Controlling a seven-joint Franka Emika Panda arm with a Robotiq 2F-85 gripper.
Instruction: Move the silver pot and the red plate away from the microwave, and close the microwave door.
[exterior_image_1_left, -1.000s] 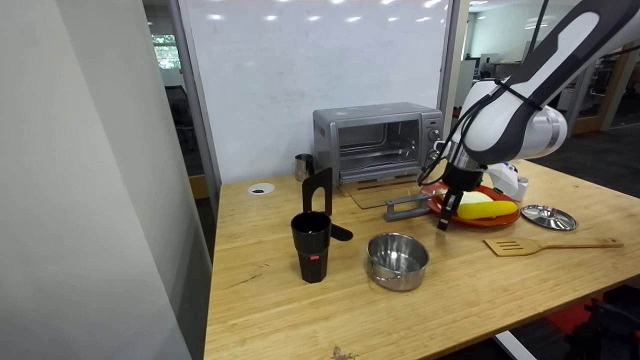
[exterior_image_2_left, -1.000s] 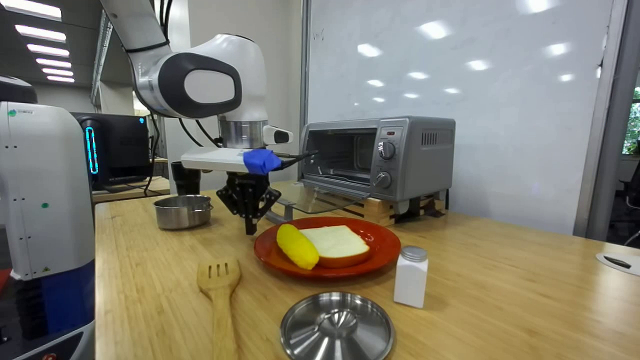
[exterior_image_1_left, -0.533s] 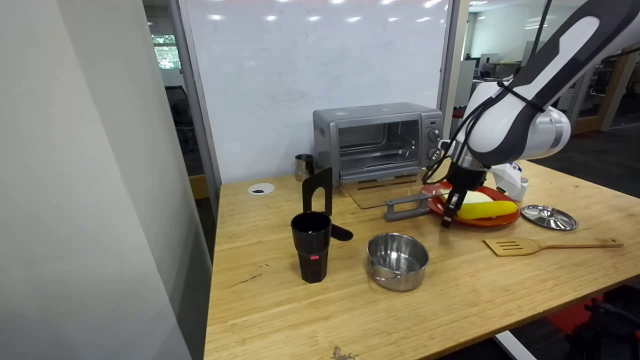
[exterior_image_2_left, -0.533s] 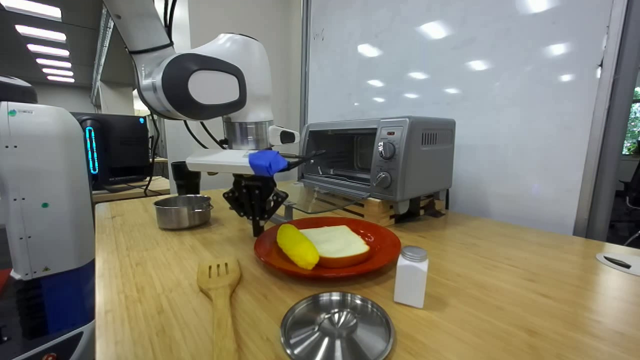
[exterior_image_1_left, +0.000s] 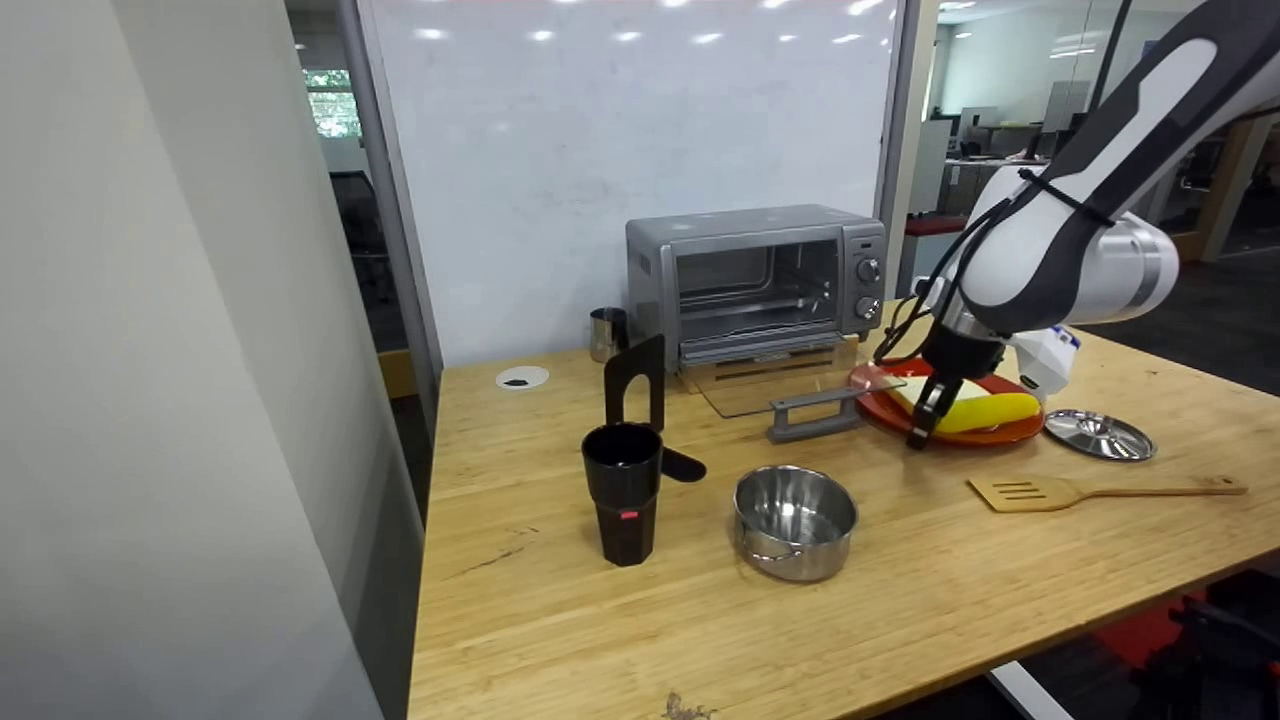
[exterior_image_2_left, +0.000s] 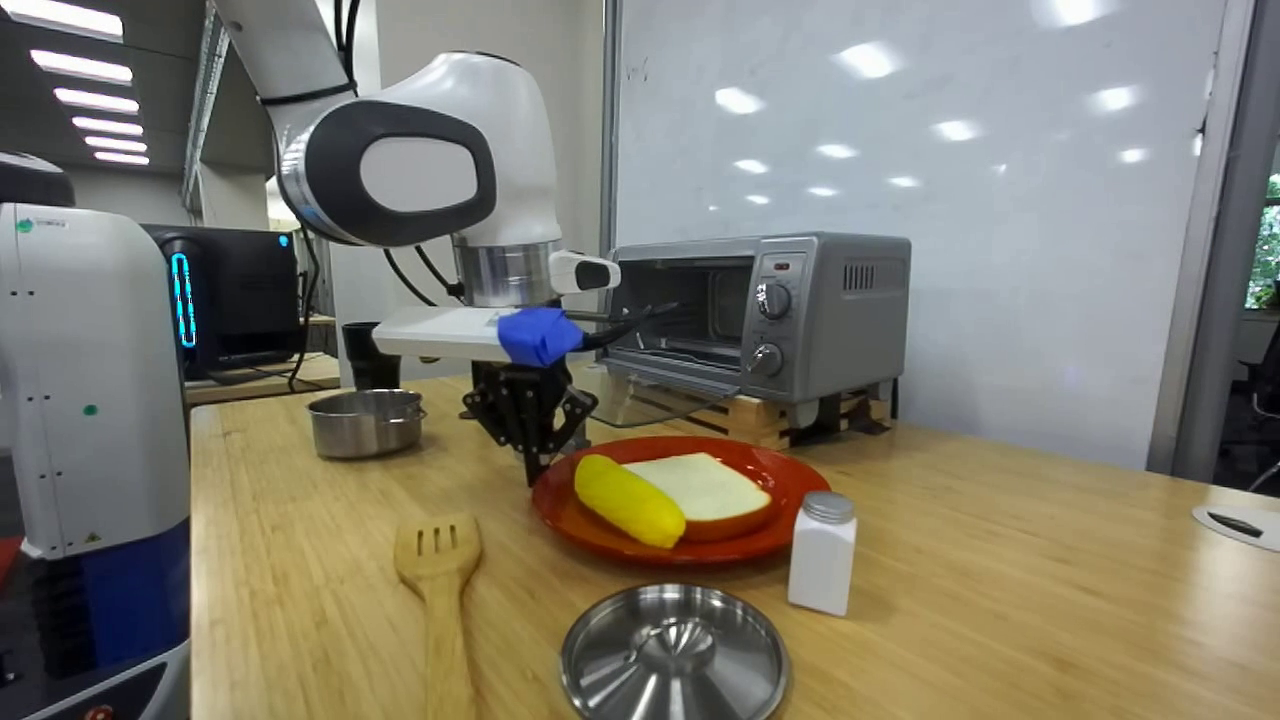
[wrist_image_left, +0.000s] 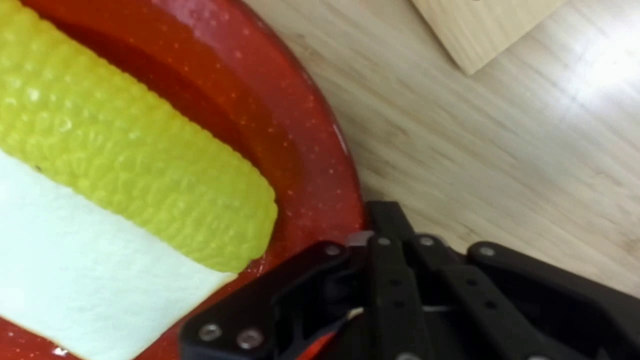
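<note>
The grey toaster-oven-style microwave (exterior_image_1_left: 740, 225) has its glass door (exterior_image_1_left: 735, 398) folded down open, with the handle (exterior_image_1_left: 815, 418) at its front edge. The red plate (exterior_image_2_left: 680, 553) holds a yellow corn cob (exterior_image_2_left: 630, 500) and a bread slice (exterior_image_2_left: 705, 485). In an exterior view, a corner of the door overlaps the plate's rim. My gripper (wrist_image_left: 387, 215) is shut and empty, pointing down, its fingertips against the outer side of the plate's rim; it also shows in both exterior views (exterior_image_1_left: 918, 440) (exterior_image_2_left: 535, 478). The silver pot (exterior_image_1_left: 797, 553) stands on the table, apart from the door.
A white shaker (exterior_image_2_left: 823, 555) stands beside the plate. A pot lid (exterior_image_2_left: 675, 655) and wooden spatula (exterior_image_2_left: 445, 590) lie in front of it. A black cup (exterior_image_1_left: 625, 500), a black stand (exterior_image_1_left: 640, 370) and a metal pitcher (exterior_image_1_left: 607, 335) are near the microwave's far side.
The gripper has moved against the plate, which has slid and turned slightly, away from the door handle and toward the shaker. The corn and bread moved with it. The pot and door are unchanged.
</note>
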